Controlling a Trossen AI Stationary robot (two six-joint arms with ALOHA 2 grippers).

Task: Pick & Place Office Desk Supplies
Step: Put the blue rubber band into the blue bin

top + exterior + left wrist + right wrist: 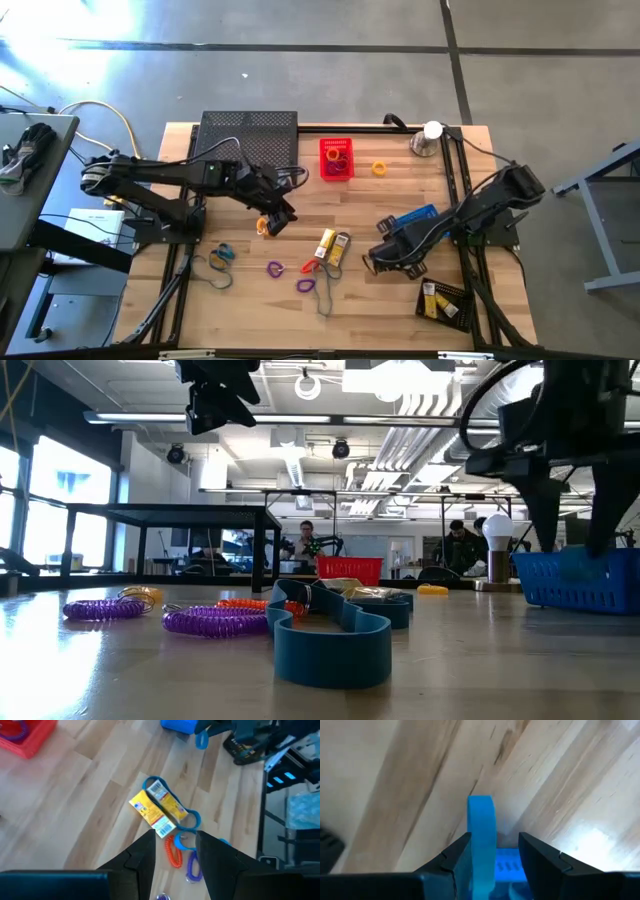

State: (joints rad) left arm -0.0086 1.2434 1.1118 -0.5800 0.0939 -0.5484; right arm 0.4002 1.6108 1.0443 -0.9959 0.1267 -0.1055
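Barely started, I'd say: red basket (336, 158) has a couple of loops, while boxes (156, 809) and coils (173, 852) lie on the tabletop just past the left gripper (174, 851), jaws apart and empty. Right gripper (495, 851) jaws straddle a blue band (481, 827), probably not pinched yet.

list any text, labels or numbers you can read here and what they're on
No text can be read in any view.
Yellow-and-white boxes: printed white labels, too blurred to read.
Boxes in the black tray: print too small to read.
Red basket, blue basket: no markings visible.
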